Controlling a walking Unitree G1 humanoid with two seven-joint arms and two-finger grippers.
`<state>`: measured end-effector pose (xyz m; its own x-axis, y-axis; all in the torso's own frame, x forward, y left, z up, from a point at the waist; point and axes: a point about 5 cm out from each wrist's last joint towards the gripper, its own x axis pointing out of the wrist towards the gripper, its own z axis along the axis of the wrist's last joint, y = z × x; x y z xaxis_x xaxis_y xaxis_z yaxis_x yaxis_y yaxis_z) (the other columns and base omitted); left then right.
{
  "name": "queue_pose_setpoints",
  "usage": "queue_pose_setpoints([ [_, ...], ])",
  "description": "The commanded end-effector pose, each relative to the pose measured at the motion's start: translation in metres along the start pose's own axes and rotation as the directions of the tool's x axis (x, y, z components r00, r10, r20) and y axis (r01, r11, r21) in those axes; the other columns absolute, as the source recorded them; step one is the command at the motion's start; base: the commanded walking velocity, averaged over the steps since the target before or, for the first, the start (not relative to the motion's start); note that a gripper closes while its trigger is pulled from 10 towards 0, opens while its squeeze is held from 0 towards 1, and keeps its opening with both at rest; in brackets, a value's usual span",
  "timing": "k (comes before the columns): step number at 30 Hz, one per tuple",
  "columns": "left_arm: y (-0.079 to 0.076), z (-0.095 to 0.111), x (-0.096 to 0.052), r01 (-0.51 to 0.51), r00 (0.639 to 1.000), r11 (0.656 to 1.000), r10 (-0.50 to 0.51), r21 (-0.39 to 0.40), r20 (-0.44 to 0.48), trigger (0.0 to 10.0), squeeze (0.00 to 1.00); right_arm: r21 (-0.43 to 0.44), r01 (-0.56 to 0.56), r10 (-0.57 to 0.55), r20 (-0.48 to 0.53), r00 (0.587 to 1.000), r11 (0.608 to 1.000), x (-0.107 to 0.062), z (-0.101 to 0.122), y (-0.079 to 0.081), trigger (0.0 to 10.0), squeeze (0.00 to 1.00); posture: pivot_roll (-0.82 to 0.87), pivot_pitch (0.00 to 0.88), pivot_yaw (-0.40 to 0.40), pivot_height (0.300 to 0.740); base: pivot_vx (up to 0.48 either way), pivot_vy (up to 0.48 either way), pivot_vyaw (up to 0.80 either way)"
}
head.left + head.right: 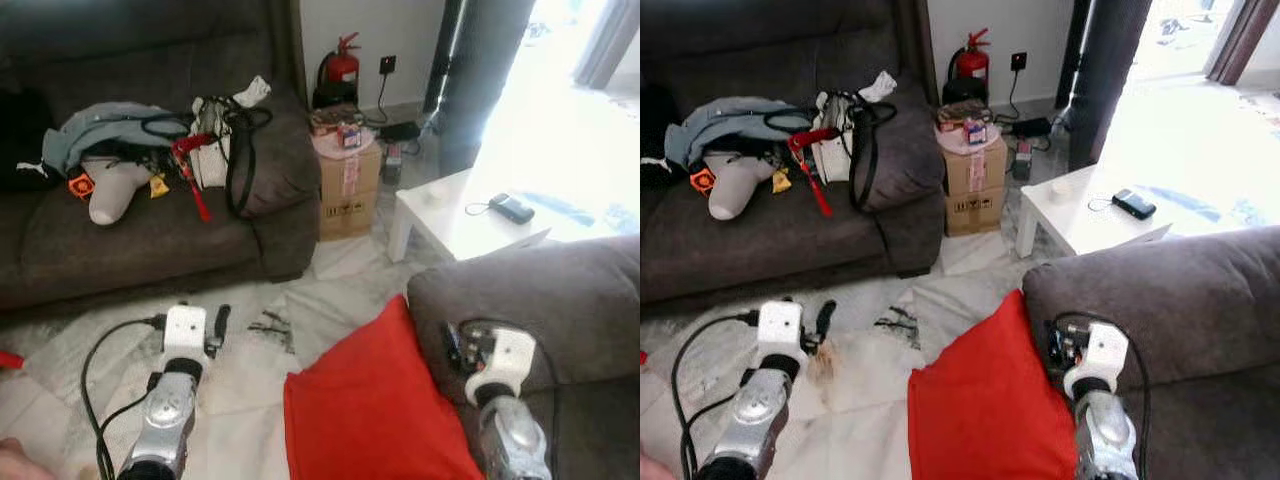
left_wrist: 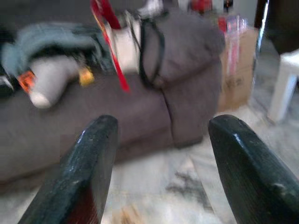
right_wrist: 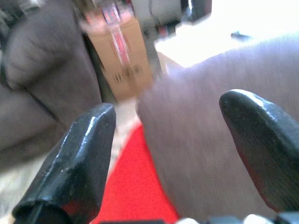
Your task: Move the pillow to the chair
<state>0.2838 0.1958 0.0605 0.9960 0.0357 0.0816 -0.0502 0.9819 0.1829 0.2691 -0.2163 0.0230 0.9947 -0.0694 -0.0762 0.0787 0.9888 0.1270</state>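
The red pillow (image 1: 375,410) leans against the chair (image 1: 560,300), not yet on its seat. The right gripper (image 3: 163,140) hangs open beside it, probably lining up a grasp; the left gripper (image 2: 161,163) idles open above the floor.

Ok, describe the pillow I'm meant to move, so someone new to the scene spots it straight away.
Start at the grey-brown fabric armchair nearest the robot, on its right. Leaning against that chair's arm, down on the pale marble floor, is the square red fabric pillow, beside the right tool. It is the large plain red item, unlike the small red fire extinguisher by the wall.
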Motion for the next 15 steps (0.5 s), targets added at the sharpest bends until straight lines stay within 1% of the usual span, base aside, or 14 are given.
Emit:
queue_pose_setpoints([
  [1,-0.001,0.011,0.000,0.004,0.999,1.000,-0.004,0.003,0.042,10.0,0.00,-0.007,-0.006,0.006,0.025,1.000,1.000,-0.003,0.002,0.002,10.0,0.00,0.00,0.069,0.075,0.740,0.000,0.000,0.00],
  [3,-0.001,0.019,-0.005,0.010,0.997,1.000,-0.010,-0.001,0.076,10.0,0.00,-0.003,-0.010,0.010,0.070,0.998,1.000,-0.006,0.008,0.003,10.0,0.00,0.00,0.058,0.077,0.740,0.000,0.000,0.00],
  [4,0.000,0.025,-0.011,0.011,0.996,1.000,-0.012,0.009,0.092,10.0,0.00,0.003,-0.004,0.004,0.104,0.995,1.000,-0.011,0.014,0.001,10.0,0.00,0.01,0.050,0.075,0.740,0.000,0.000,0.00],
  [6,0.003,0.031,-0.021,-0.008,0.994,1.000,0.007,0.002,0.109,10.0,0.00,0.025,0.001,-0.005,0.147,0.989,1.000,-0.021,0.020,0.001,10.0,0.00,0.01,0.031,0.076,0.740,0.000,0.000,0.00],
  [8,0.003,0.033,-0.023,-0.012,0.994,1.000,0.012,0.001,0.112,10.0,0.00,0.023,-0.002,-0.002,0.150,0.989,1.000,-0.024,0.021,0.001,10.0,0.00,0.00,0.020,0.076,0.740,0.000,0.000,0.00],
  [9,0.002,0.036,-0.027,-0.009,0.993,1.000,0.009,0.001,0.114,10.0,0.00,0.012,-0.026,0.024,0.149,0.989,1.000,-0.027,0.021,0.005,10.0,0.00,0.01,0.009,0.074,0.740,0.000,0.000,0.00],
  [11,0.000,0.038,-0.029,-0.003,0.993,1.000,0.002,0.003,0.114,10.0,0.00,0.005,-0.043,0.041,0.149,0.988,0.999,-0.028,0.022,0.007,10.0,0.00,0.01,0.000,0.071,0.740,0.000,0.000,0.00],
  [12,-0.004,0.043,-0.032,0.017,0.993,1.000,-0.018,0.004,0.115,10.0,0.00,-0.003,-0.064,0.064,0.150,0.987,0.998,-0.026,0.025,0.013,10.0,0.00,0.02,0.000,0.069,0.740,0.000,0.000,0.00],
  [14,-0.008,0.046,-0.033,0.036,0.992,0.999,-0.036,0.005,0.119,10.0,0.00,0.004,-0.091,0.089,0.150,0.985,0.996,-0.020,0.027,0.019,10.0,0.00,0.02,0.000,0.067,0.740,0.000,0.000,0.00],
  [15,-0.011,0.046,-0.032,0.046,0.992,0.999,-0.046,0.002,0.119,10.0,0.00,0.015,-0.126,0.122,0.146,0.982,0.992,-0.016,0.027,0.026,10.0,0.00,0.02,0.000,0.068,0.740,0.000,0.000,0.00],
])
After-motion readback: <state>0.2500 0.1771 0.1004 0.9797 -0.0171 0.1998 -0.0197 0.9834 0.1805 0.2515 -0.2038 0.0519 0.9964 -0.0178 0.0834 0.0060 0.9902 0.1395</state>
